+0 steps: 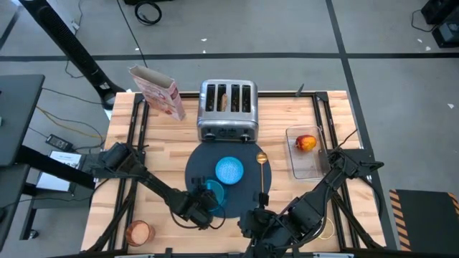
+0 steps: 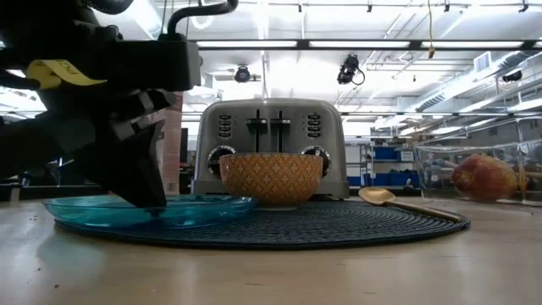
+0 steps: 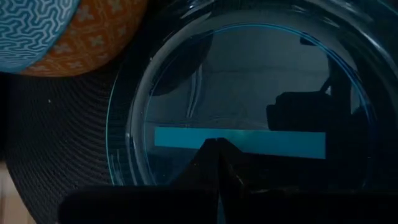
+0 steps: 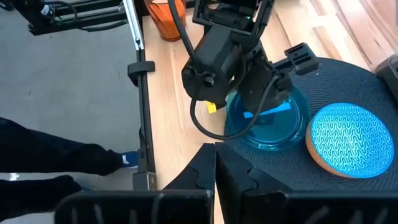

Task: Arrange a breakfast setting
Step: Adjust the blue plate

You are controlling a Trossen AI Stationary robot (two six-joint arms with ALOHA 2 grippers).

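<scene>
A: High view first: where's the teal plate (image 1: 212, 195)?

B: At the near-left edge of the round navy mat (image 1: 247, 179), overhanging it a little. The left gripper (image 1: 203, 208) is down at the plate's near rim, fingers pinched together; whether they clamp the rim, I cannot tell.

A: And the rest?

B: The blue bowl (image 1: 229, 171) sits mid-mat, just beside the plate. The gold spoon (image 1: 262, 167) lies along the mat's right side. Toast (image 1: 224, 99) stands in the chrome toaster (image 1: 227, 110) behind the mat. The red-orange fruit (image 1: 306, 143) rests in a clear container (image 1: 304, 163) at right; the copper cup (image 1: 138, 233) is at the near-left corner.

A: Right gripper (image 4: 215, 163)?

B: Clenched on nothing, hovering near the table's front edge.
</scene>
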